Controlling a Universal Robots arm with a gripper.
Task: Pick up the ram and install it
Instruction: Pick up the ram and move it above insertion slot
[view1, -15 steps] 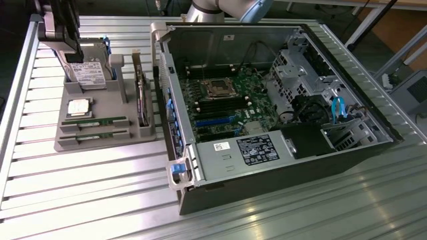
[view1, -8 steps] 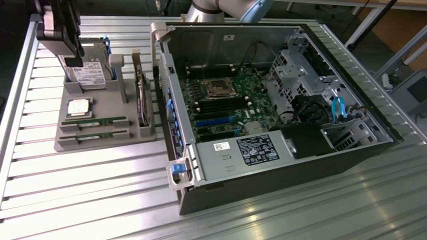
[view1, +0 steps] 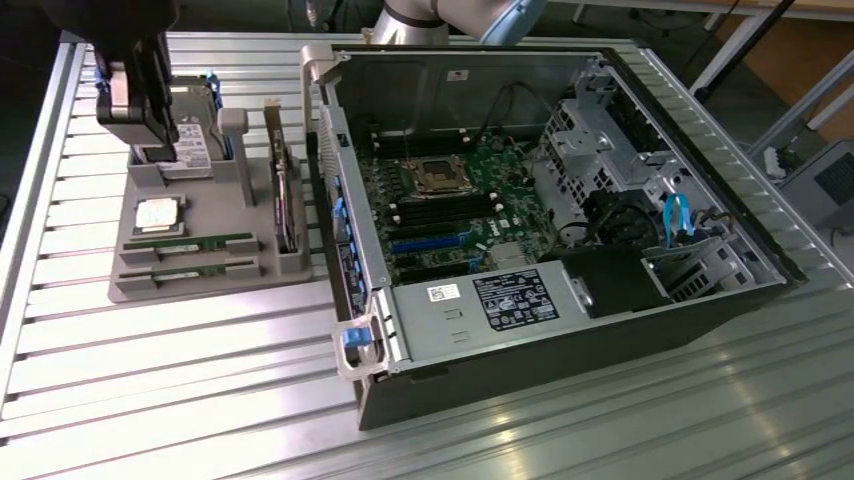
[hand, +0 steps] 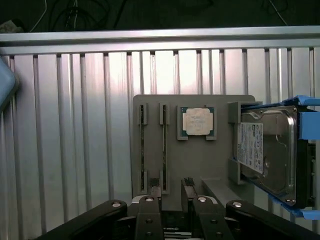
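Judging the ram (view1: 198, 244) at the exterior view's left light, stiff, fragile, pinch its long edges; your gripper (hand: 171, 189) stands apart, empty.

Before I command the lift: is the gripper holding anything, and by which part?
Nothing. The gripper is open and empty over the grey tray; both RAM sticks sit in their slots.

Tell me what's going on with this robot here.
The robot arm's black gripper hangs open and empty above a grey parts holder on the slatted metal table. Two long, thin green ram sticks sit in the holder's slots, not picked up. The open black computer case stands beside it.
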